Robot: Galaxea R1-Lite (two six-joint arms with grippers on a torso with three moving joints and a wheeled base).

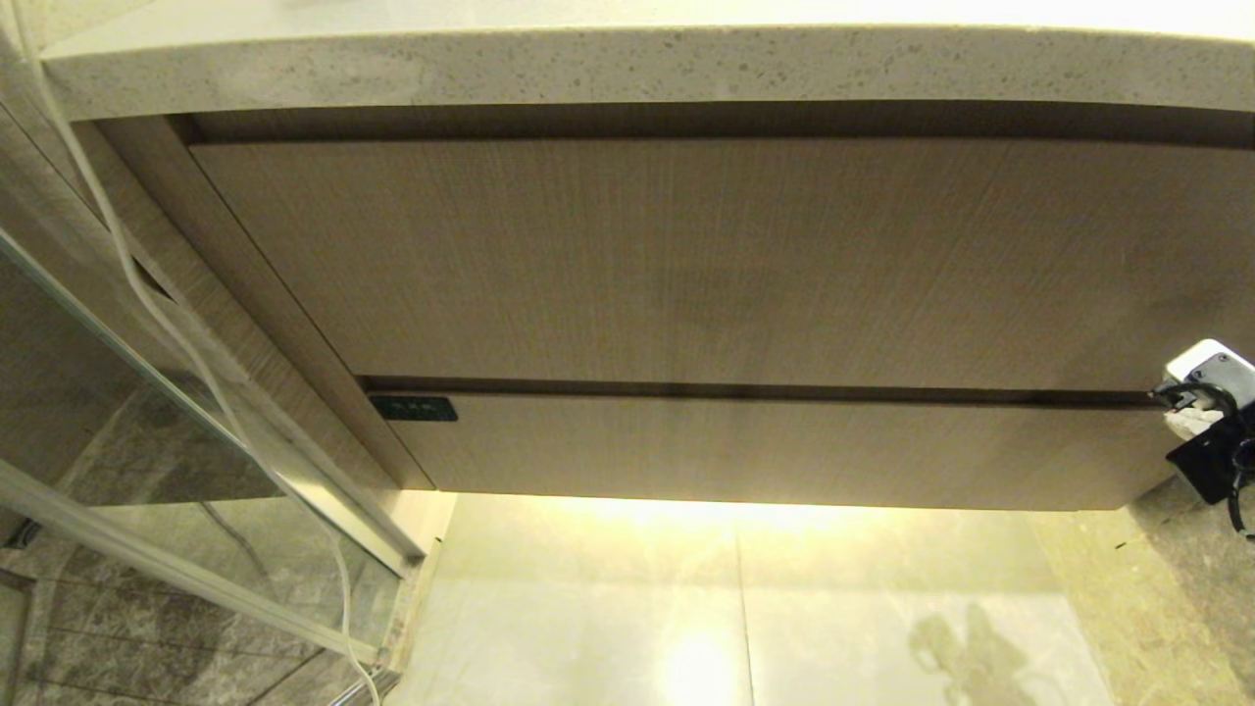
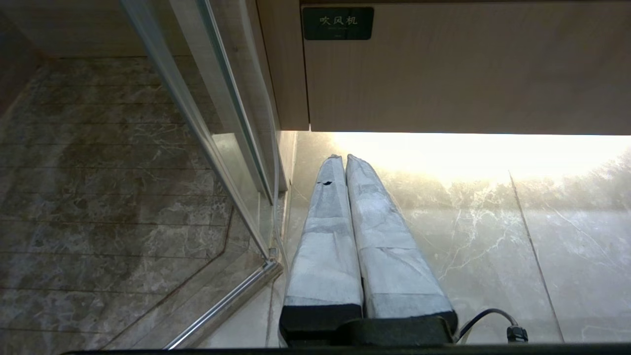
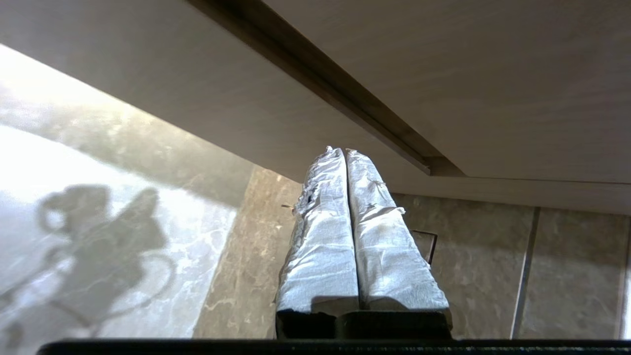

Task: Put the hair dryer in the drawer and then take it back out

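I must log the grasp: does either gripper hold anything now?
No. The left gripper and right gripper are both shut on nothing.

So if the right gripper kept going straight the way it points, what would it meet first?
Probably the drawer front just below the gap along its upper edge; the shut right gripper aims there, though depth is unclear.

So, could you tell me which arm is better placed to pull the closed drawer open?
The right. Its tool, shut and empty, is raised close to the gap above the drawer. The left tool, also shut, hangs lower, near the floor.
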